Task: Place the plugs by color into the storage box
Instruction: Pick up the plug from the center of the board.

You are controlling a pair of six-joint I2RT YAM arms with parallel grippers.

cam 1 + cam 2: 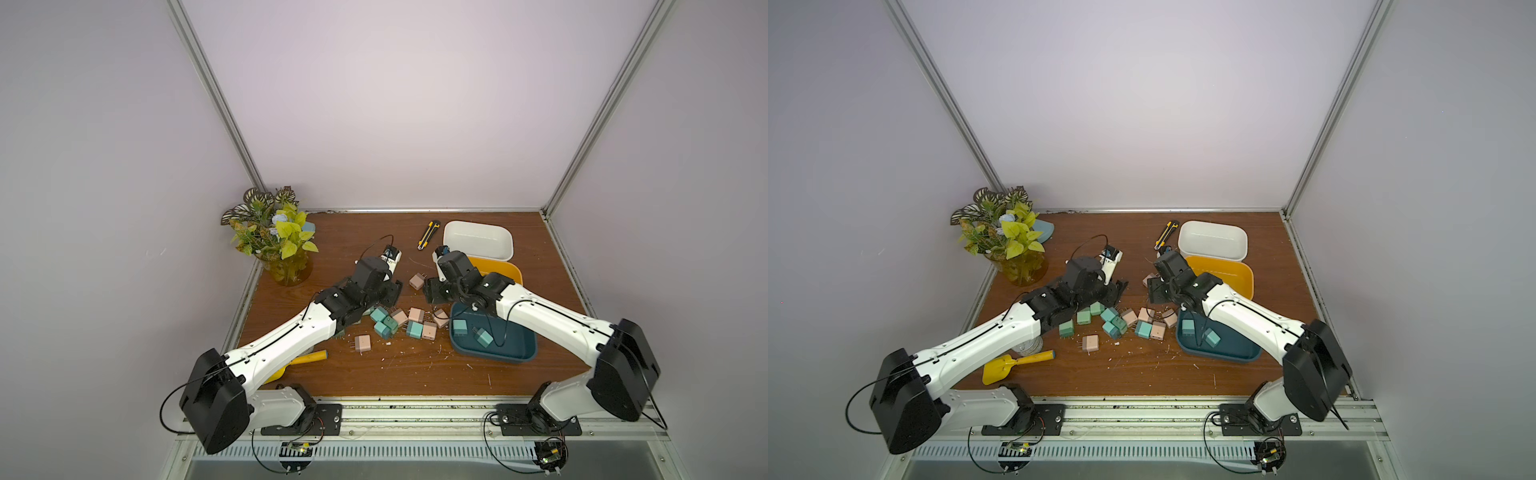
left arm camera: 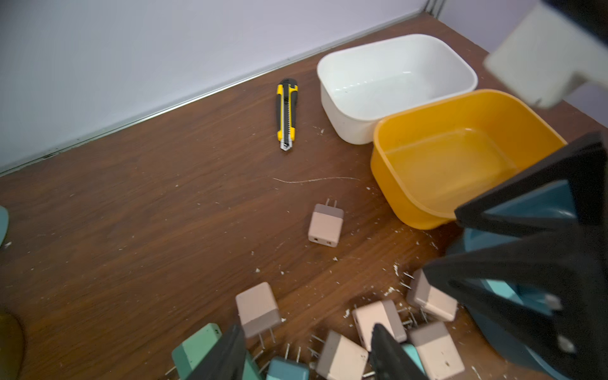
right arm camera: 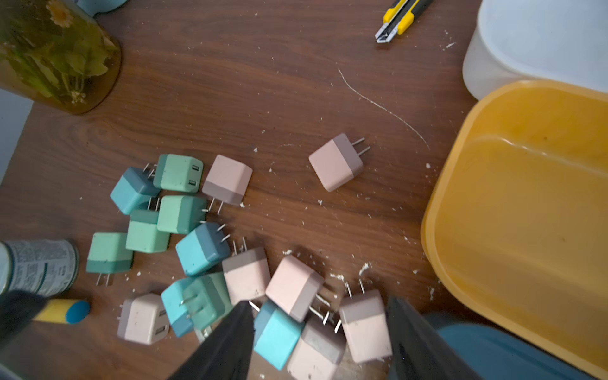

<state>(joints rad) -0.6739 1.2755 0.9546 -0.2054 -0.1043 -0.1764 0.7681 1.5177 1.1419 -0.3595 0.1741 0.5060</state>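
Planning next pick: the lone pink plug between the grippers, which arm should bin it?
Right, likely. The pink plug lies beside the open right gripper, and the white bin, yellow bin and teal bin all sit on that arm's side. The left gripper is as near, but must cross over.

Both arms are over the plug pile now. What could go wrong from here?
1. The left gripper and right gripper hang close together over the pile; reaching in at once, they might collide.
2. Under the open right gripper, a pink plug and a teal plug touch among tangled prongs; closing may drag the wrong colour along.
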